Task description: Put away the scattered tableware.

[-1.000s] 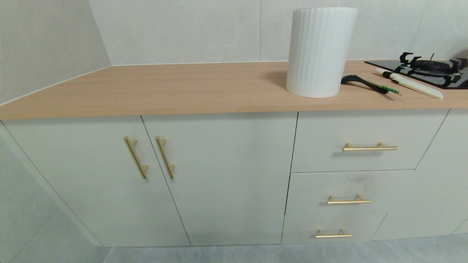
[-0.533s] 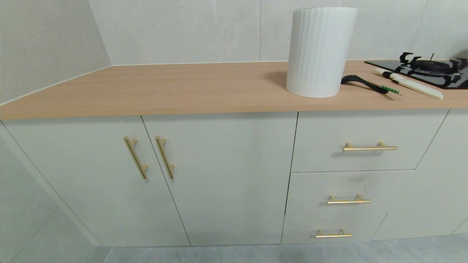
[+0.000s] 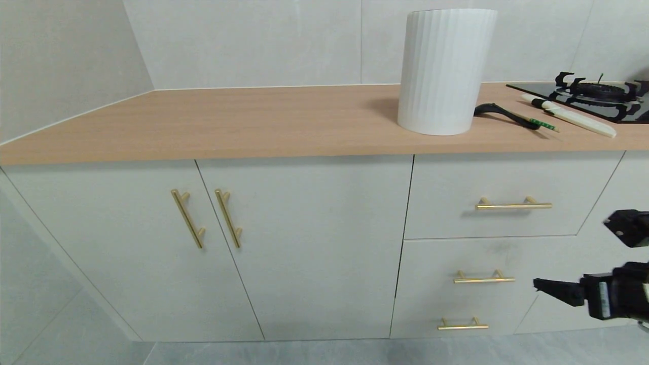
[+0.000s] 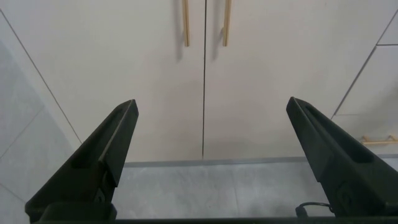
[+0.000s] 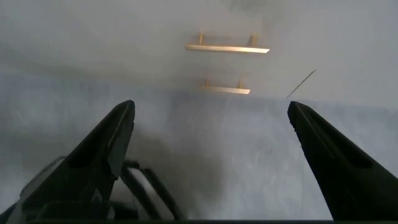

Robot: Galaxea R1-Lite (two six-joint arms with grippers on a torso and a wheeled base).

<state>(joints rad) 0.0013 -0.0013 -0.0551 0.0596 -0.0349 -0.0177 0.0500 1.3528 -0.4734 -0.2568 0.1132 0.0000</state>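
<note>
In the head view, the spoon (image 3: 499, 112), chopsticks (image 3: 541, 123) and knife (image 3: 570, 116) are lying at the right end of the bench (image 3: 228, 121). They are sitting between the tall white holder (image 3: 445, 71) and the stove (image 3: 598, 94), long axes slanting toward the front edge. My right hand (image 3: 570, 253) is hanging well below them before the drawers, fingers apart. It is the nearer one, and it is moving level toward the drawer handles.

In the left wrist view, my left hand (image 4: 211, 106) is gaping wide and empty, facing the cupboard doors (image 4: 267, 74) low by the floor.

In the right wrist view, my right hand (image 5: 211, 107) is gaping, facing the lower drawer handles (image 5: 227, 48).
</note>
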